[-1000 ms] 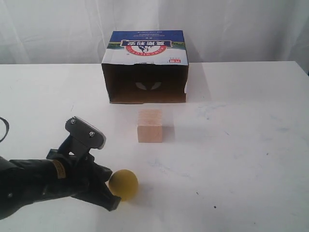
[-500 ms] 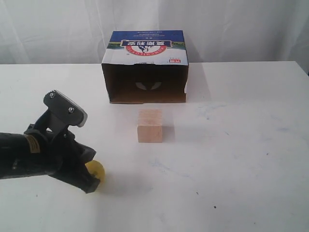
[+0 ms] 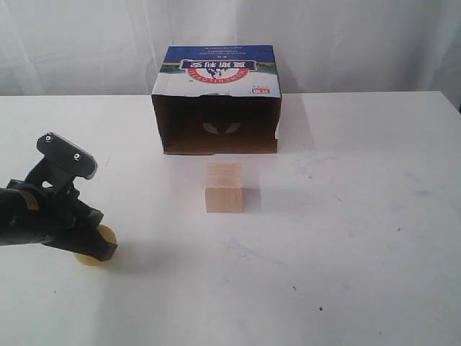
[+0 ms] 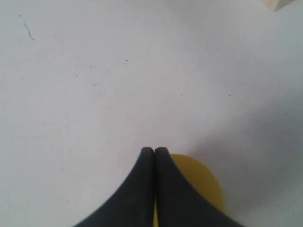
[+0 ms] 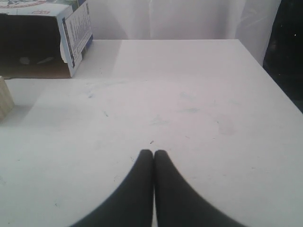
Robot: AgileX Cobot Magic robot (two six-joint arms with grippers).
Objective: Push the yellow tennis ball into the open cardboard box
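Note:
The yellow tennis ball [image 3: 99,247] lies near the table's front left, mostly hidden behind my left gripper [image 3: 101,249]. That gripper is shut, its black fingers pressed together, and the ball [image 4: 203,184] peeks out beside and under them. The open cardboard box [image 3: 216,101] stands at the back middle, dark opening toward the front, blue, white and red print on top. In the right wrist view my right gripper [image 5: 154,153] is shut over bare table, with the box [image 5: 42,40] off at the far side. The right arm does not show in the exterior view.
A pale wooden cube [image 3: 224,187] sits on the white table [image 3: 346,216] in front of the box's opening, between the box and the front edge. A corner of the cube [image 4: 280,4] shows in the left wrist view. White curtains hang behind the table.
My left arm has swung left across the front of the table, and the ball has moved left with it, from front centre-left to the far left.

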